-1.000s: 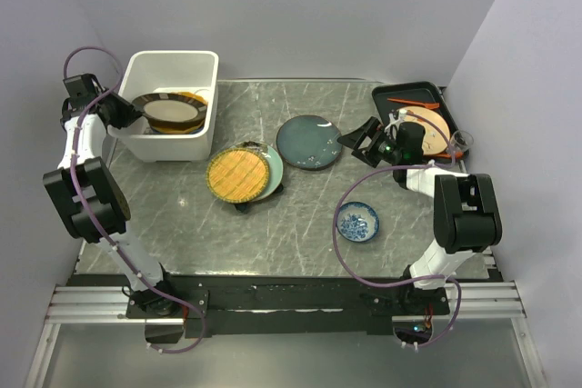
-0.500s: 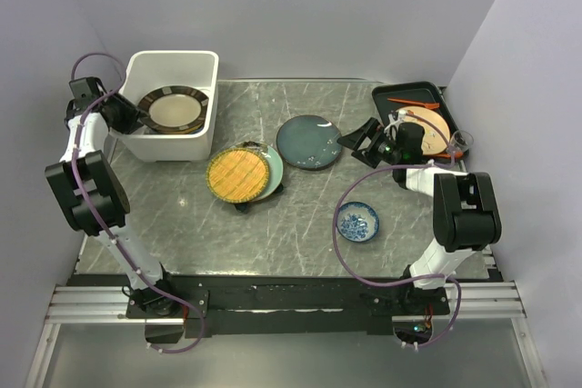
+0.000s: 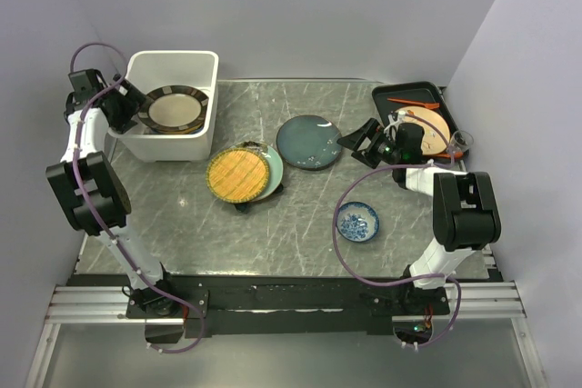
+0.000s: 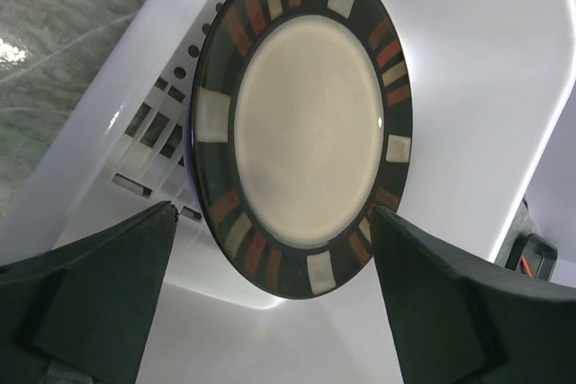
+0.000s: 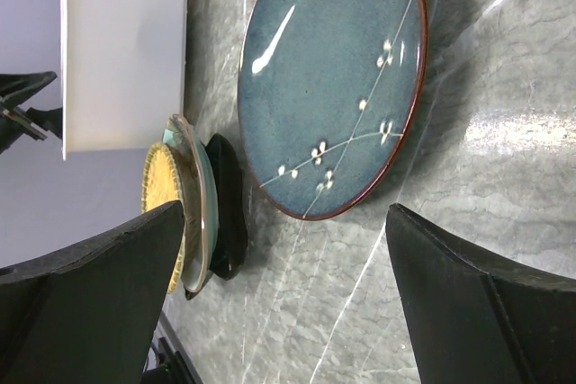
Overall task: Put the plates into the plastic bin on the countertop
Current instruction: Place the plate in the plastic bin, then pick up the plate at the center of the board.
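Brown plate (image 4: 304,123) now loose, apparently tilted

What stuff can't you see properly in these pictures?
- Top view: the floor of the plastic bin is covered by the dark brown plate, so anything underneath is hidden.
- Top view: the plates under the yellow woven plate show only slivers of their edges.
- Top view: the tan plate on the black tray is partly behind the right arm.
- Top view: the pattern on the small dish is too small to make out.
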### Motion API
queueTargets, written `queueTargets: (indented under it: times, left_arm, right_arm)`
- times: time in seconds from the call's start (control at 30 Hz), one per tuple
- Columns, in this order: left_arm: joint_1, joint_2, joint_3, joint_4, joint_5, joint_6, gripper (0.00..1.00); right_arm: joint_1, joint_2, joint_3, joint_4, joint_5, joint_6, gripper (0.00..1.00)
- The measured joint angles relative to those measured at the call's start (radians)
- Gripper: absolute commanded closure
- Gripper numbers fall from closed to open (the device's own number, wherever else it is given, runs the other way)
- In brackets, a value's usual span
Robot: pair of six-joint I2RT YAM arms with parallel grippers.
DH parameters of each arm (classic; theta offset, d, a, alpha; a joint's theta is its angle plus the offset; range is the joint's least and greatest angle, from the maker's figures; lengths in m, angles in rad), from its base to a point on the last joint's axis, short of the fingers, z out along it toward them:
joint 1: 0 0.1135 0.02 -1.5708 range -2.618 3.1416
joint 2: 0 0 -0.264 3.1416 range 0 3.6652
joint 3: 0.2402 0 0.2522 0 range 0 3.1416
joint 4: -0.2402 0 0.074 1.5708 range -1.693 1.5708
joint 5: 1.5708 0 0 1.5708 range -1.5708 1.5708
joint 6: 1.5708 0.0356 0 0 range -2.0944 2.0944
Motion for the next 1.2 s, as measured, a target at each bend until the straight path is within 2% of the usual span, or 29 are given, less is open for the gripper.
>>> queueTargets:
  times: [0.1, 0.37, 0.8, 1.03, 1.2]
  left_arm:
    - [-0.003, -0.006, 0.005, -0.002, -0.016, 0.010, 0.01]
    - [-0.013, -0.097, 0.007, -0.045, -0.049, 0.037, 0.01]
    - [-0.023, -0.184, 0.019, -0.035, -0.022, 0.045, 0.01]
    - [-0.044, -0.306, -0.031, 0.045, 0.048, 0.041, 0.01]
    - [-0.116, -0.386, -0.032, 0.120, 0.076, 0.041, 0.00]
  right_arm:
    - [0.000, 0.000, 0.000, 0.000, 0.000, 0.000, 0.00]
    - [0.000, 0.000, 0.000, 0.000, 0.001, 0.000, 0.00]
    - [0.000, 0.000, 0.000, -0.031, 0.010, -0.005, 0.00]
    - [0.000, 0.000, 0.000, -0.052, 0.022, -0.013, 0.00]
    - [0.000, 0.000, 0.006, -0.085, 0.039, -0.026, 0.00]
